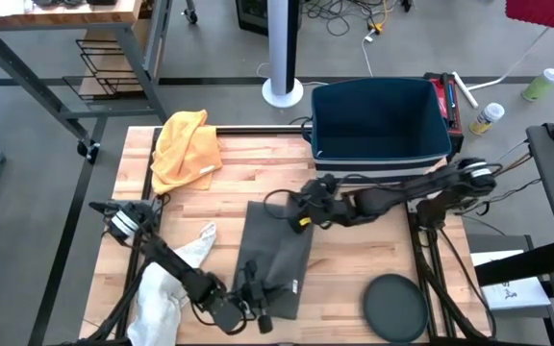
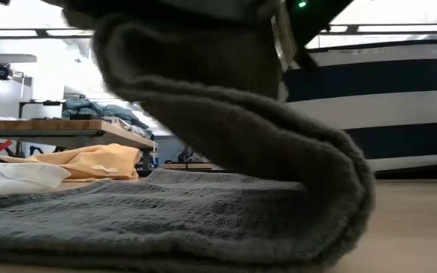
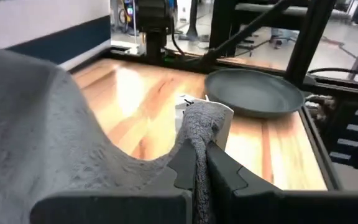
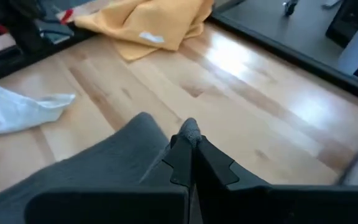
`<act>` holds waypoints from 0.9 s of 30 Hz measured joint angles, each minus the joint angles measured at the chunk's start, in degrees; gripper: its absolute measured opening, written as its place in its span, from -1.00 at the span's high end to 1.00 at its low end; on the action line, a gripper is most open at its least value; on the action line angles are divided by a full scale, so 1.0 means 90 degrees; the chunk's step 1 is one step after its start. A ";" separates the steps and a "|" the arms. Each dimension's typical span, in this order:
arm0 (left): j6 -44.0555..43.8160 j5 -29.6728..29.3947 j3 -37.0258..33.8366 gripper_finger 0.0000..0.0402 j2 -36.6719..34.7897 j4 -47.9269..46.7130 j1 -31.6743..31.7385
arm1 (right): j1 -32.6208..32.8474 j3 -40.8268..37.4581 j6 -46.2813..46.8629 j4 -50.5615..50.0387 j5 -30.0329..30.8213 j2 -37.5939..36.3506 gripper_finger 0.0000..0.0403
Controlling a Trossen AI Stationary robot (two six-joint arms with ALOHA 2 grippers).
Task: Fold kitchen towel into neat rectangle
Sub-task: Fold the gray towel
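The dark grey kitchen towel (image 1: 275, 258) lies in the middle of the wooden table (image 1: 373, 250), doubled over on itself. In the low view its upper layer (image 2: 226, 98) arches up from a rounded fold (image 2: 347, 189) over the lower layer, which lies flat on the table. My left gripper (image 1: 258, 312) is shut on the towel at its near end. My right gripper (image 1: 303, 217) is shut on it at its far right corner. Both gripper tips show in their wrist views, the left gripper (image 3: 201, 163) and the right gripper (image 4: 189, 152). My left gripper pinches a towel corner (image 3: 199, 127) between its two fingers, beside a white label (image 3: 224, 121). The fingers come nearly level. The corner sticks up past the fingertips, raised off the table, and the cloth behind it drapes slack. My right gripper pinches a small tip of the towel's corner (image 4: 190, 129) between its two fingers, slanting down from the table's right. The corner is lifted off the wood, and the cloth falls away slack from the fingers toward the table.
A yellow cloth (image 1: 187, 144) lies at the far left and a white cloth (image 1: 166, 284) at the near left. A dark blue bin (image 1: 378, 120) stands at the far edge. A dark round pan (image 1: 395, 308) sits near the right front corner.
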 joint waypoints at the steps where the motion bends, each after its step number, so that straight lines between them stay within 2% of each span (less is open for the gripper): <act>1: -0.0110 -0.0053 0.0005 0.98 0.0005 0.0038 -0.0040 | -0.0034 0.0141 -0.0062 0.0034 -0.0088 0.0181 0.99; 9: -0.0778 -0.0747 -0.0010 0.98 0.0020 -0.0292 -0.0354 | -0.0121 0.1042 -0.0473 0.0009 -0.0524 0.1442 0.99; 13: -0.1657 -0.0786 -0.0013 0.98 0.0020 -0.1229 -0.0392 | -0.0231 0.1251 -0.0470 0.0000 -0.0722 0.1810 0.99; 21: -0.3576 -0.0534 -0.0017 0.98 0.0005 -0.3425 -0.0389 | -0.0324 0.1210 -0.0380 -0.0025 -0.0761 0.1950 0.99; 27: -0.3942 -0.0340 -0.0019 0.98 -0.0125 -0.3929 -0.0430 | -0.0391 0.1116 -0.0242 0.0018 -0.0761 0.1960 0.99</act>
